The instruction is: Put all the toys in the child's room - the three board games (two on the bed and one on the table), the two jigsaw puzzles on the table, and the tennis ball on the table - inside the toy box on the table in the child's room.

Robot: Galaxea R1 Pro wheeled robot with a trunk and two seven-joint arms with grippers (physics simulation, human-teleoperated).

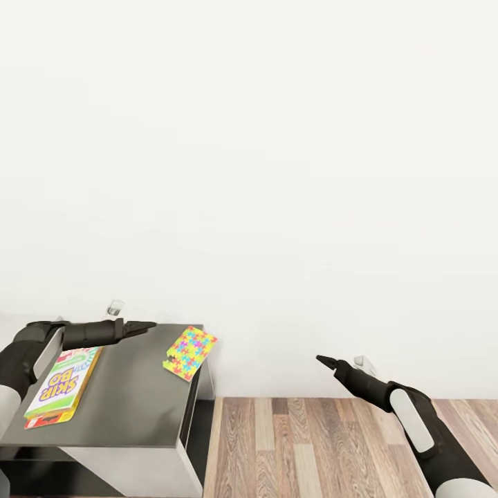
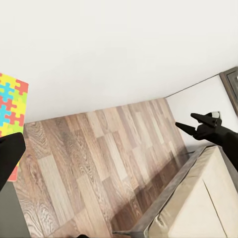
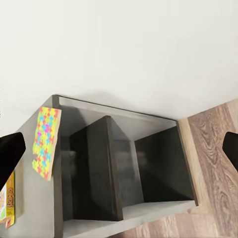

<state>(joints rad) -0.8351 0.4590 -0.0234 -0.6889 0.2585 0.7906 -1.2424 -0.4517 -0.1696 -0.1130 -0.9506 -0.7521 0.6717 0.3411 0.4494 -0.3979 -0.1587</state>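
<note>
A jigsaw puzzle (image 1: pixel 190 353) with a bright multicoloured lid lies at the far right corner of the dark grey table (image 1: pixel 131 401), overhanging its edge. A Skip-Bo board game (image 1: pixel 62 380) lies flat at the table's left. My left gripper (image 1: pixel 149 324) hovers over the table's back edge, between the two boxes, open and empty; one finger (image 2: pixel 10 158) shows beside the puzzle (image 2: pixel 12 106). My right gripper (image 1: pixel 321 359) hangs open and empty over the floor, to the right of the table. From that arm I see the puzzle (image 3: pixel 45 141) and the board game (image 3: pixel 9 198).
The table's end holds open dark shelves (image 3: pixel 124 168). Wood-plank floor (image 1: pixel 311 443) runs to the right. A corner of the beige bed (image 2: pixel 208 198) lies beyond the right gripper (image 2: pixel 186 120).
</note>
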